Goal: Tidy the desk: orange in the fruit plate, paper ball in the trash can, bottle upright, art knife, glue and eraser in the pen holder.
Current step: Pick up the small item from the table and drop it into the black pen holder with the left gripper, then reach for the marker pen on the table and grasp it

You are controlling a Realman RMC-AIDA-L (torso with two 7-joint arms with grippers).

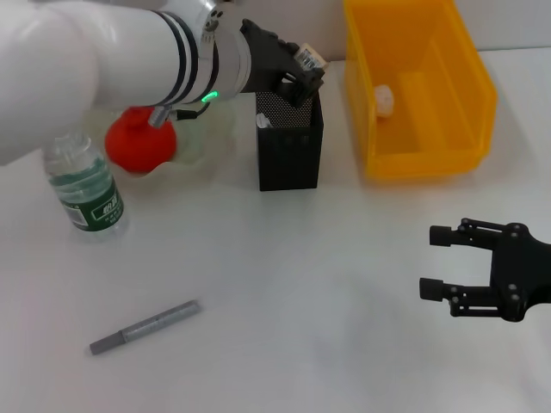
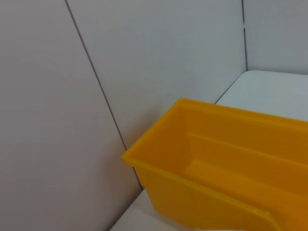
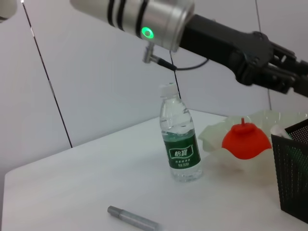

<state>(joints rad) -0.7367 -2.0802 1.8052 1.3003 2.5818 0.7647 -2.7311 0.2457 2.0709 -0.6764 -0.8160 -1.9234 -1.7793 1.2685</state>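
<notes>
On the white desk (image 1: 284, 284), taking the pen holder (image 1: 289, 151) as landmark, the things run left to right as follows.

One bottle (image 1: 86, 185) stands upright well to the left of the pen holder, nearer the robot. One orange (image 1: 140, 142) sits in the one fruit plate (image 3: 219, 137), just left of the pen holder and behind the bottle. One grey pen-like stick (image 1: 145, 327) lies flat on the desk, left of the pen holder and much nearer the robot.

The one pen holder is upright, a black mesh cup. The left end effector (image 1: 303, 73) reaches in from the left and hangs right above its open top, clenched on one small block with a printed label, the eraser (image 1: 310, 58), which is held just over the pen holder's far right corner and not inside it.

One yellow trash can (image 1: 469, 95) stands just right of the pen holder, apart from it. One white paper ball (image 1: 384, 99) lies inside it, against the wall nearest the pen holder. The left wrist view shows much of this bin, grey walls and a little of the desk.

The right end effector (image 1: 435, 262) hovers over bare desk, right of the pen holder and far nearer the robot, its fingers spread apart and grasping nothing.
</notes>
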